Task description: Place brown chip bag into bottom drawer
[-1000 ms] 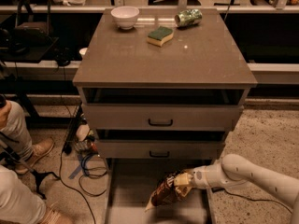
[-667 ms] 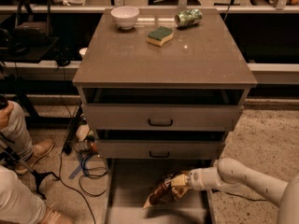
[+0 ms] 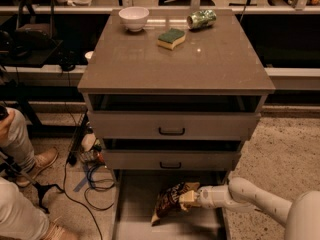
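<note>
The brown chip bag [image 3: 169, 200] is dark brown and crinkly and sits tilted in the open bottom drawer [image 3: 134, 215], the pulled-out grey tray below the two drawers with black handles. My gripper [image 3: 189, 198] reaches in from the right on a white arm and is shut on the bag's right end, low over the drawer floor. The bag's lower left tip touches or nearly touches the floor.
On the cabinet top stand a white bowl [image 3: 133, 18], a green and yellow sponge [image 3: 171, 38] and a green can [image 3: 201, 19] on its side. A seated person's legs [image 3: 20, 184] and cables [image 3: 87, 179] are on the floor at left.
The gripper and the bag have shifted slightly left and lower into the bottom drawer. Nothing on the cabinet top has moved.
</note>
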Robot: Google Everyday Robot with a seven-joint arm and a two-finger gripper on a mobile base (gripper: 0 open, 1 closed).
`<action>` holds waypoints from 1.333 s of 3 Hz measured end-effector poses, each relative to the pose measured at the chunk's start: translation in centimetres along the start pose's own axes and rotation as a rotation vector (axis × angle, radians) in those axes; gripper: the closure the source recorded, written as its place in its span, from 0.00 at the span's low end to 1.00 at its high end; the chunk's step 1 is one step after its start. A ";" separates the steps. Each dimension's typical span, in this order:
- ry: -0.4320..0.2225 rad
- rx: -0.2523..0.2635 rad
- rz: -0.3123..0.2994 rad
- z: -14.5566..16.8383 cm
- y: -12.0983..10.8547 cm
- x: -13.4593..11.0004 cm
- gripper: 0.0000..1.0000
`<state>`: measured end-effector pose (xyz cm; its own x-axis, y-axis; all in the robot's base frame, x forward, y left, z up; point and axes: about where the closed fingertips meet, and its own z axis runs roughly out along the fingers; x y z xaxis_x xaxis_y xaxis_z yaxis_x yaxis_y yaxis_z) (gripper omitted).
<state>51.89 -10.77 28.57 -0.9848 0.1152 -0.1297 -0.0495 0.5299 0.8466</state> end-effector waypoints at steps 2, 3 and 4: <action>0.007 0.004 0.017 -0.2 -1.2 0.8 0.61; 0.004 0.005 0.026 -1.4 -1.7 1.2 0.37; -0.013 0.006 0.034 -2.5 -2.0 1.7 0.14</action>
<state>49.85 -13.72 27.93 -0.9836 0.1444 -0.1080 -0.0152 0.5303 0.8477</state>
